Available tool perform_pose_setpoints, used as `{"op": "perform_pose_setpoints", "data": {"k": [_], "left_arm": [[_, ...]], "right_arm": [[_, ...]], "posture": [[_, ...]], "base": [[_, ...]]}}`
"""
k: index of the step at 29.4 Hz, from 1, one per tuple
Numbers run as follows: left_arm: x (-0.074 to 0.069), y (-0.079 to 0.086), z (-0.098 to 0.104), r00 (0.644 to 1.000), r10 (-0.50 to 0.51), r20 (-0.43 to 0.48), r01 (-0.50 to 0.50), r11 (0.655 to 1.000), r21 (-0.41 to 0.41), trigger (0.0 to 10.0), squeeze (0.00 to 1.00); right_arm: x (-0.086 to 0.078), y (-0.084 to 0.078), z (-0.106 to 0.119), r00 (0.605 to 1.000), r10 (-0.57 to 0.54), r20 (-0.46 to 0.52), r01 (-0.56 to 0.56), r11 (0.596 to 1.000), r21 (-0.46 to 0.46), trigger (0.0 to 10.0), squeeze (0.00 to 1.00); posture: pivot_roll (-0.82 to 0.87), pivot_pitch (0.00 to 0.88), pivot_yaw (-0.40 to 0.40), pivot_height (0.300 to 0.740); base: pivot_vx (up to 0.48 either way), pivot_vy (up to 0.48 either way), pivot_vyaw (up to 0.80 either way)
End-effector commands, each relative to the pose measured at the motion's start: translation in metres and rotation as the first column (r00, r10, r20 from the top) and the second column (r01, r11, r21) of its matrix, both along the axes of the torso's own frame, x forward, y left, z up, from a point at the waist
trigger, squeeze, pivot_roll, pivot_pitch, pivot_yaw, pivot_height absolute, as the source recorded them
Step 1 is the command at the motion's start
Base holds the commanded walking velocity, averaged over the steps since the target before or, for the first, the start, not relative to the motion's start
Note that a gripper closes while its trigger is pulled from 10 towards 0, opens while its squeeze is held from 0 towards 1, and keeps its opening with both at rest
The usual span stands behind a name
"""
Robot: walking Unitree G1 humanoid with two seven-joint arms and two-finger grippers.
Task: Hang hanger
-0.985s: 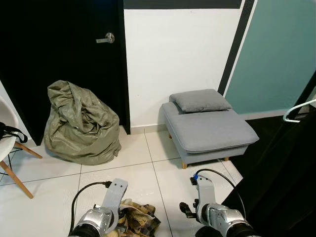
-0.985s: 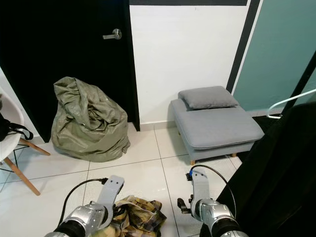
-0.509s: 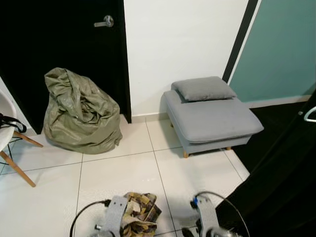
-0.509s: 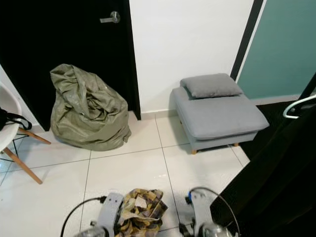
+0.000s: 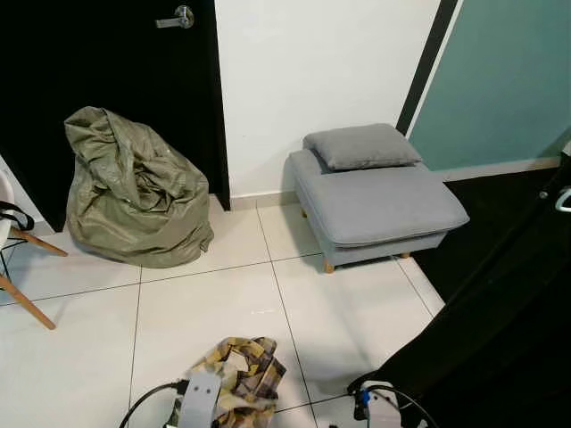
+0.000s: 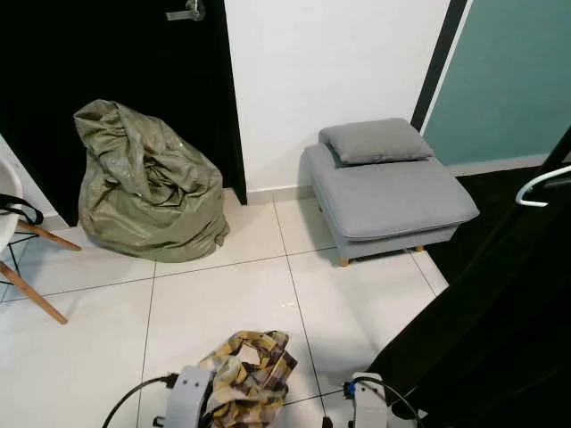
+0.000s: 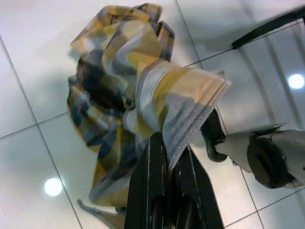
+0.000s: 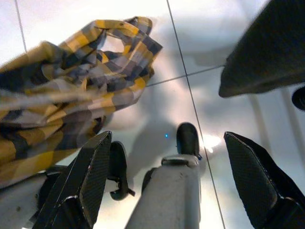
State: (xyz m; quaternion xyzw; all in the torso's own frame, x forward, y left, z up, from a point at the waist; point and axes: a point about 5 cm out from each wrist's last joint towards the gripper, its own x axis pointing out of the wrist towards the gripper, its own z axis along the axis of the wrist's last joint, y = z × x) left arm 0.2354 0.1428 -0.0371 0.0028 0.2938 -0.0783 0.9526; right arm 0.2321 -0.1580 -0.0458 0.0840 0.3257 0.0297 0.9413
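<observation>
1. Where the left wrist view looks along the arm, the left gripper (image 7: 167, 157) is clenched on a fold of the yellow-and-grey plaid shirt (image 7: 128, 95), its two black fingers pressed together with cloth between them.
2. At the bottom centre of the left eye view, the shirt hangs bunched above the white tiled floor (image 5: 223, 303), just beside the left arm's grey plate.
3. The right gripper (image 8: 176, 176) is released: its two fingers (image 8: 90, 167) stand wide apart with nothing between them, above the tiles and near the shirt.
4. A white hanger hook (image 6: 540, 183) shows at the right edge of the right eye view, sticking out from a black garment (image 6: 500, 303) that covers the lower right of the frame.
5. A grey footstool (image 5: 375, 205) with a grey cushion (image 5: 361, 147) stands right of centre against the white wall.
6. An olive-green sack (image 5: 134, 192) sits at the upper left, in front of a black door (image 5: 107, 80).
7. A white chair (image 5: 13, 259) with wooden legs shows at the left edge.
</observation>
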Motion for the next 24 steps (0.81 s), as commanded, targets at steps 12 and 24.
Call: {"op": "perform_pose_setpoints", "data": {"k": [12,24], "left_arm": [[-0.018,0.007,-0.016,0.997,-0.019,-0.073,0.023,0.998,0.064,10.0,0.0],[-0.029,0.006,-0.026,0.993,-0.037,-0.109,0.042,0.998,0.041,10.0,0.0]], "right_arm": [[-0.023,0.019,-0.02,0.992,0.085,-0.088,-0.086,0.996,-0.016,10.0,0.0],[-0.025,0.012,-0.021,0.994,0.073,-0.076,-0.081,0.991,-0.109,10.0,0.0]], "posture": [[0.0,0.203,-0.002,0.74],[0.0,0.129,-0.027,0.74]], "base": [[0.0,0.0,0.0],[0.0,0.0,0.0]]}}
